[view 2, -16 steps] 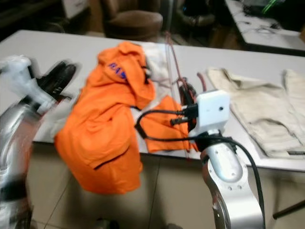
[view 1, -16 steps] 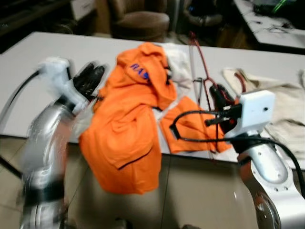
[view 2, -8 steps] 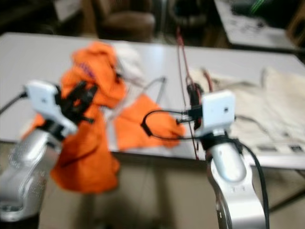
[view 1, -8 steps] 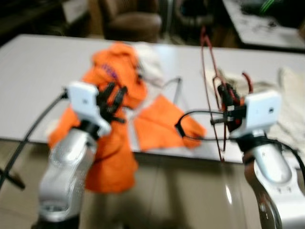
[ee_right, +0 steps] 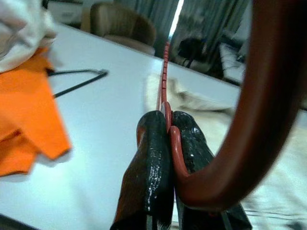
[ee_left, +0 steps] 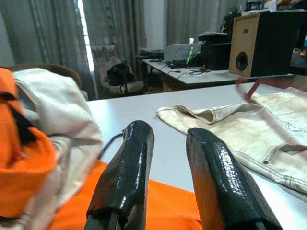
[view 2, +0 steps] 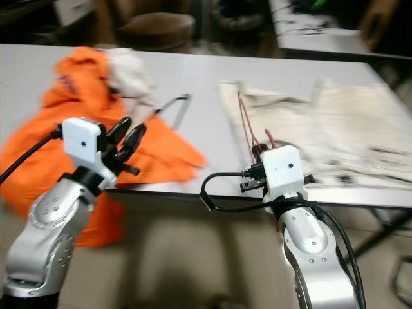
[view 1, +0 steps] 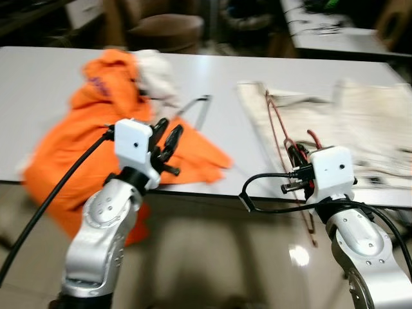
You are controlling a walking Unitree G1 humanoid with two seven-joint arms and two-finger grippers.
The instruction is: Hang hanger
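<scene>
From where I stand the job looks only begun: the red hanger is already picked up, but I see no rail or hook to put it on, so the hanging itself is all still to do, and finding a place for it seems to come first. The right tool is clamped tight on the hanger's thin wire, its two black fingers pressed together with the wire between them and the curved hook end looping close in front of the wrist camera. The hanger stands roughly upright from that grip, at the near edge of the white counter, its upper part rising over the beige garment spread there and its lower end dipping below the counter's edge. The left tool hovers with its fingers parted and nothing in them, over the orange garment on the counter, well apart from the hanger. A dark wire hanger lies flat on the counter between the two garments.
</scene>
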